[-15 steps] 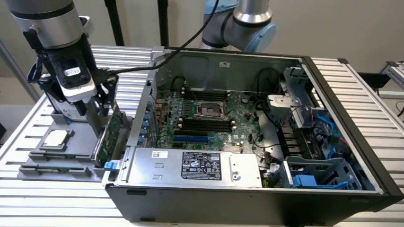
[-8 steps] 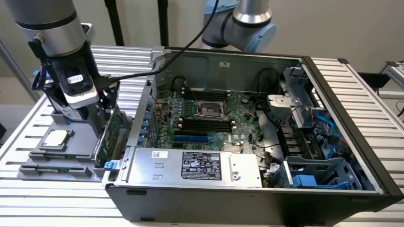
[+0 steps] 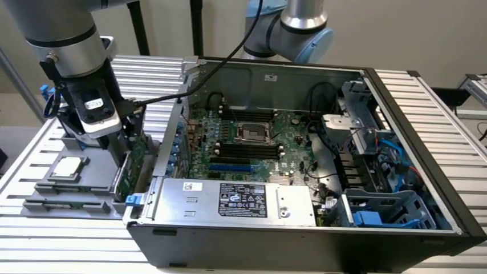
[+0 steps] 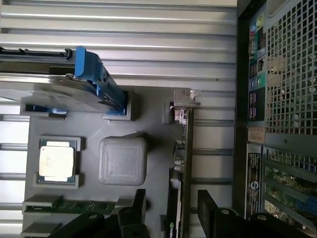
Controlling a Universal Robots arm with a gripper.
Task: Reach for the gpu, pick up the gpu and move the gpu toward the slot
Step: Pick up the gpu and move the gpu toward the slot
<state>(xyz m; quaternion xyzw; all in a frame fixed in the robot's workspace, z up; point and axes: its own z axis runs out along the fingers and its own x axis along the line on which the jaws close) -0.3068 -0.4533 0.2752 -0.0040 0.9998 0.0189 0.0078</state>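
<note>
On the exterior view's left, a ribbed aluminium counter is carrying a grey plastic holder tray. A small square silver chip is lying flat in one of its pockets. In the wrist view, a silver hard drive with blue rails is sitting in the same tray, near the chip.

The grey robot arm is reaching down over the side of the tray nearest the computer. Its black two-fingered hand is hanging low around a thin, flat green circuit-board card with a silver metal end bracket, the gpu. The gpu is standing on its long edge in the tray, just beside the case wall.

The wrist view is showing the hand standing open. One finger is waiting on each side of the gpu, and neither is closing on it.

Further right, an open black computer case is lying on its side, exposing a green motherboard and a silver power supply box.
</note>
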